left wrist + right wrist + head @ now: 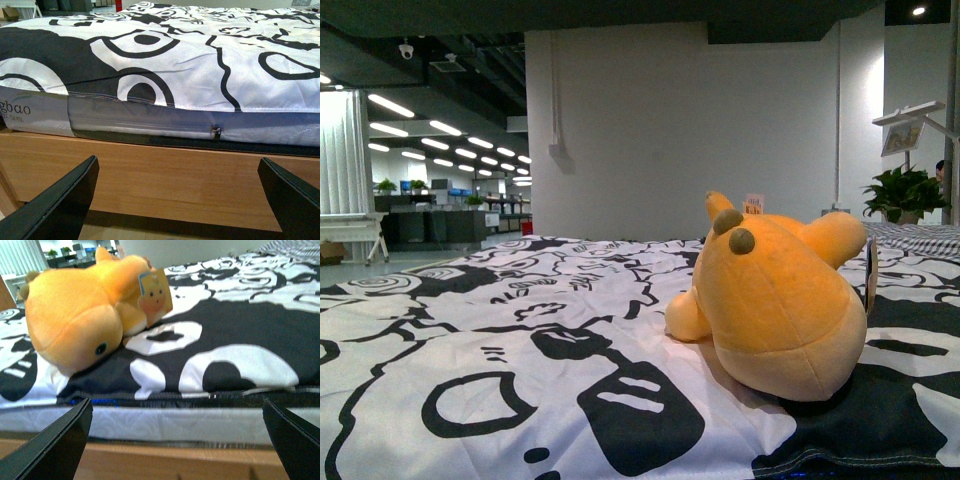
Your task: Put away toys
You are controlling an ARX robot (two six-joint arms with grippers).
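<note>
Our left gripper stands spread wide and empty, facing the light wooden bed frame under the black-and-white patterned bedsheet. Our right gripper, equally spread and empty, faces the small orange-yellow plush toy lying on that sheet near its edge.

A commercial hall, seemingly a furniture showroom, is suggested. A bed is dressed in a black-and-white patterned cover over a mattress marked with a printed brand label and set on a bare wooden frame. An open dark ceiling is lined with rows of strip lights and fitted with a security camera. A white partition wall, desks and a potted plant are seen behind. A paper tag is attached to the plush toy.
</note>
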